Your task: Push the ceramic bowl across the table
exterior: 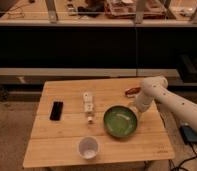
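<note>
Camera view | glossy green round ceramic bowl (120,121) sat toward 4 o'clock on the light wooden plank table (62,145) | gripper (135,106) was right at the bowl's 1 o'clock rim, claw released, grasping nothing | small white cup (88,148) at bowl's 8 o'clock

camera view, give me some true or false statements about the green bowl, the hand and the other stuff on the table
1. The ceramic bowl sits on the table, toward its right side in the picture. True.
2. The hand is over the white cup. False: it is at the bowl's far right rim, and the cup stands apart near the front edge.
3. A flat black object lies near the table's left side. True.
4. The bowl is upside down. False: it stands upright, opening upward.
</note>
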Robot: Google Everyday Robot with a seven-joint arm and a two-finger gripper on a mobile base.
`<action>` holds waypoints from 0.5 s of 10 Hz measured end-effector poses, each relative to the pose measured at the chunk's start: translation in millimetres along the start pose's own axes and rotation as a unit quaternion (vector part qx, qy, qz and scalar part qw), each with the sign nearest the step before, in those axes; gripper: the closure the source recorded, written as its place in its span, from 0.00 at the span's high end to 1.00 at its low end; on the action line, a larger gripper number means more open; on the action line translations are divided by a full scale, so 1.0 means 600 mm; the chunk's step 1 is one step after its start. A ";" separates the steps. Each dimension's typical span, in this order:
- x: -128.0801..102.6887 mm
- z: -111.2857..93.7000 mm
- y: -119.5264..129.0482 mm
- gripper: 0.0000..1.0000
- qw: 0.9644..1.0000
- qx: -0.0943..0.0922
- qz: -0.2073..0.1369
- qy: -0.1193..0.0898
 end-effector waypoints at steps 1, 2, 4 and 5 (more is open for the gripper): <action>-0.020 0.009 0.003 0.62 1.000 -0.008 -0.010 0.001; -0.046 0.022 0.005 0.62 1.000 -0.020 -0.021 -0.001; -0.082 0.037 0.005 0.62 0.999 -0.034 -0.033 -0.003; -0.096 0.039 0.005 0.62 0.999 -0.036 -0.036 -0.002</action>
